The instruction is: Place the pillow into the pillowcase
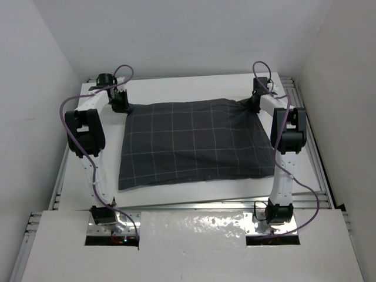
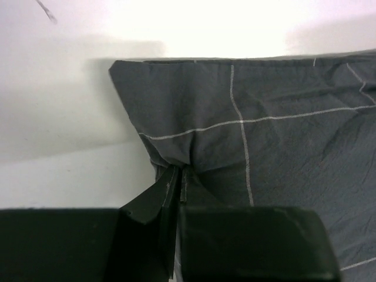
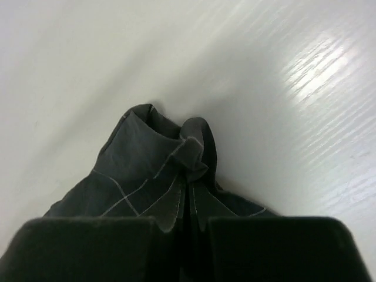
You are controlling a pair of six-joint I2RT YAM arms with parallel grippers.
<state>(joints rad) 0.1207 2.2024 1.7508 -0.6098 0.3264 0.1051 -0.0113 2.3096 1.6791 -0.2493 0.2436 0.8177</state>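
The left end effector sat at the far left corner of the pillowcase. In its wrist view its fingers were pressed together on a small fold of the grey cloth, pinching the case at its left edge. The corner itself stood just beyond the fingertips and to their left. From the pinch, the cloth ran away to the right with creases fanning out from the grip. To the left of this end effector lay the bare white counter.

Between the two end effectors the pillowcase lay flat on the counter, spread as a rough rectangle. Its far edge stretched from one grip to the other and its near edge lay toward the arm bases. The case looked slightly puffed, but nothing of the pillow showed, so whether it lay inside could not be told.

The right end effector held the far right corner. Its wrist view showed the jaws closed on a bunched knot of the checked cloth. A crumpled tuft of cloth stood up just past the fingertips, and the rest of the case trailed back beneath and to the left of the grip. Glossy counter lay beyond and to the right.
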